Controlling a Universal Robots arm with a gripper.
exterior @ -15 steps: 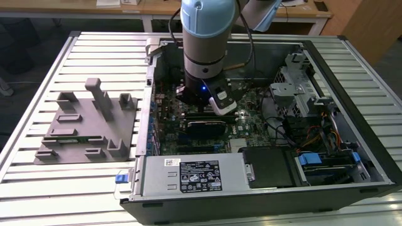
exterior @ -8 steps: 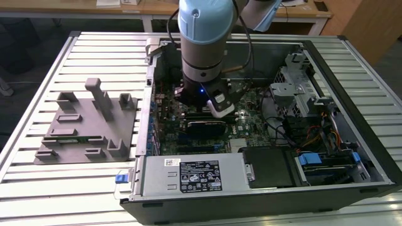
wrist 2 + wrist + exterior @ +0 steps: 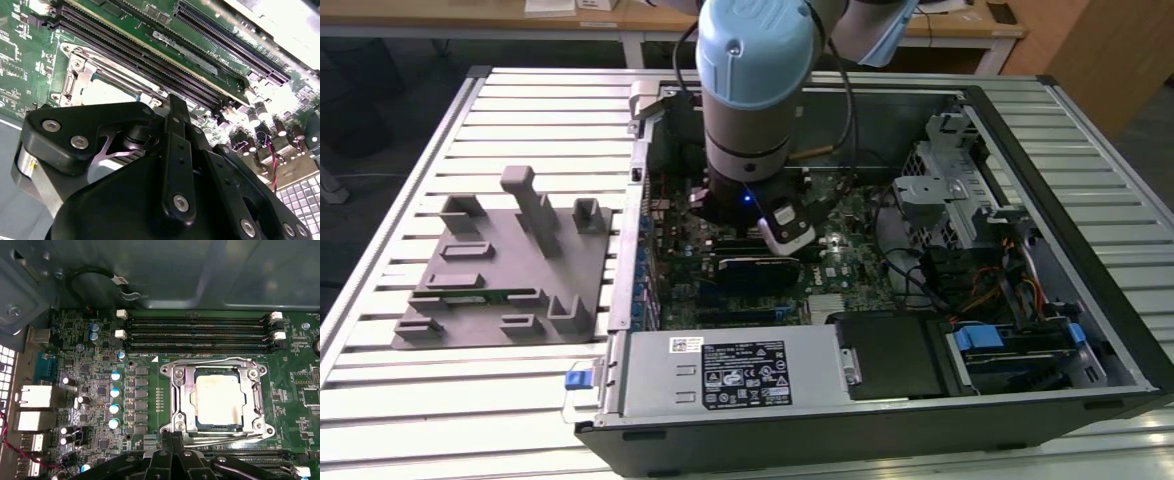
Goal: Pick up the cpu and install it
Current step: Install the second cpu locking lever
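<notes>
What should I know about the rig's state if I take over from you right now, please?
Gripper: low inside the open computer case, over the motherboard, right beside the CPU socket. The jaws are shut on nothing.
Cpu: lying flat inside the socket's metal frame, silver top up; also seen in the second wrist view.
Done: cpu appears placed in the socket.
Left: full seating and latching cannot be confirmed; check them.
</notes>
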